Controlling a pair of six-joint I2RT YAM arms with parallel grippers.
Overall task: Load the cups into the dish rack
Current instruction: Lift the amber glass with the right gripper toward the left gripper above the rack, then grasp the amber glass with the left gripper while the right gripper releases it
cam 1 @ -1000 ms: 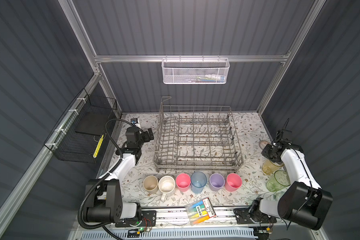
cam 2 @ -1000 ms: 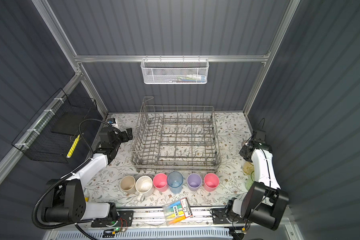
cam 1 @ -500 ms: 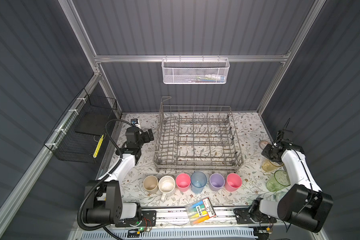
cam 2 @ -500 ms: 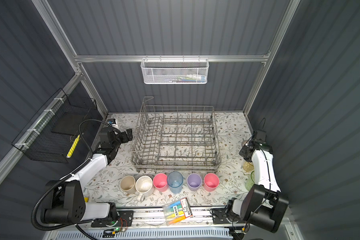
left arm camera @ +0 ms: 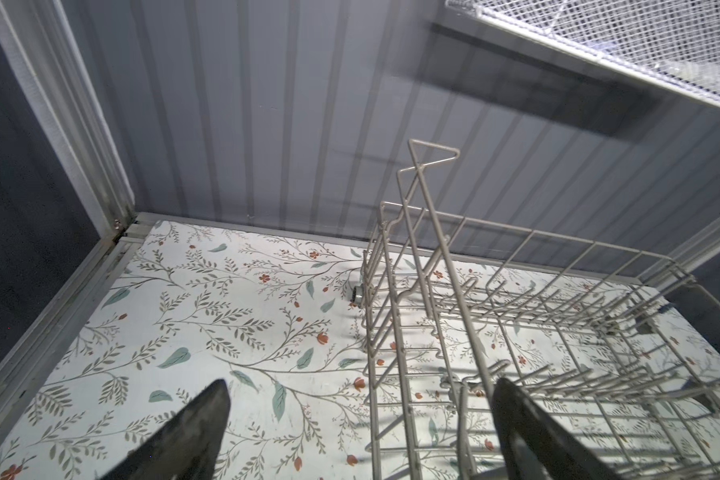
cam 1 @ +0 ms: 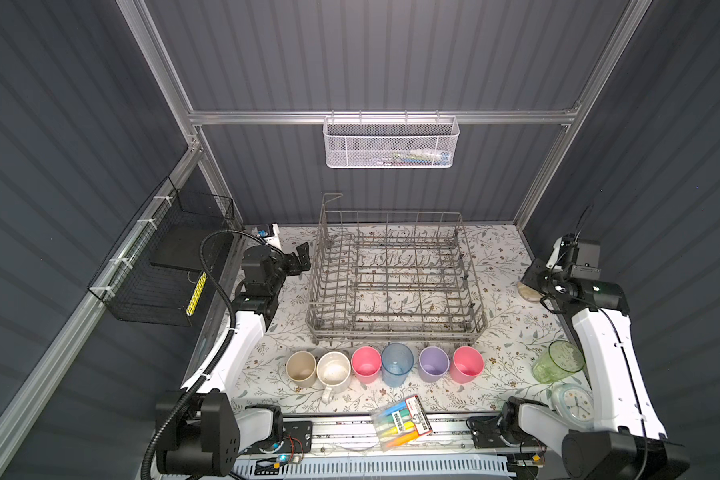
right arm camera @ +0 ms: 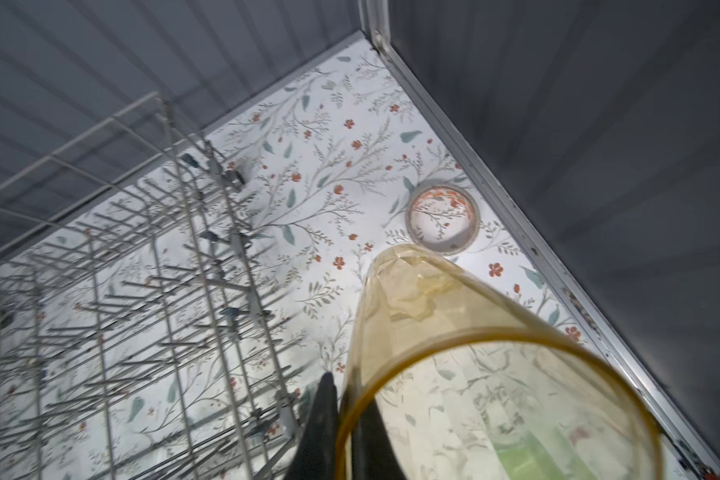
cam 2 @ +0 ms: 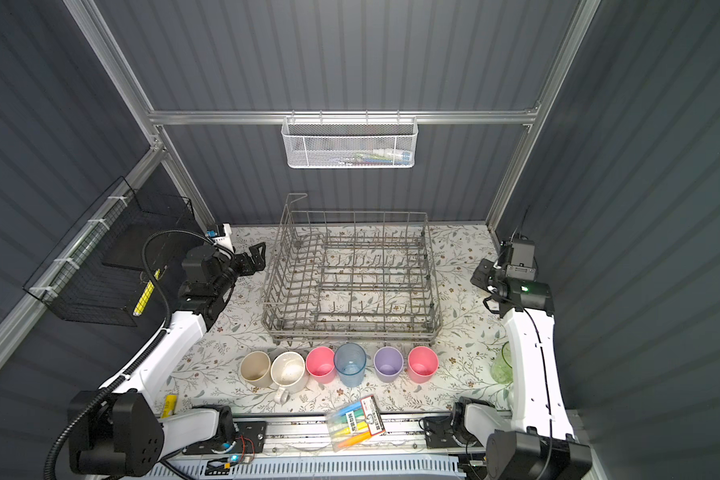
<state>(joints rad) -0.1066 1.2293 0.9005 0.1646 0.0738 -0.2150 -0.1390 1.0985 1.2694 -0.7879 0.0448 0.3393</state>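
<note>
The grey wire dish rack (cam 1: 395,274) (cam 2: 350,274) stands mid-table with no cups in it. In front of it runs a row of cups: beige (cam 1: 301,365), cream mug (cam 1: 333,371), pink (cam 1: 366,364), clear-blue (cam 1: 397,363), lilac (cam 1: 434,363), pink (cam 1: 467,363). A green glass (cam 1: 558,361) stands at the right by my right arm. My right gripper (right arm camera: 350,415) (cam 1: 543,279) is shut on the rim of the amber glass (right arm camera: 474,374), one finger inside and one outside; the top views hide that glass. My left gripper (left arm camera: 362,386) (cam 1: 302,257) hangs open beside the rack's left wall (left arm camera: 391,332).
A tape ring (right arm camera: 441,218) (cam 1: 528,291) lies near the right wall. A marker pack (cam 1: 400,422) and a small clock (cam 1: 574,405) lie at the front edge. A white mesh basket (cam 1: 391,143) hangs on the back wall, a black wire basket (cam 1: 163,266) on the left wall.
My right gripper has shut on the amber glass and carried it up and back from its spot beside the green glass. The left arm has risen a little.
</note>
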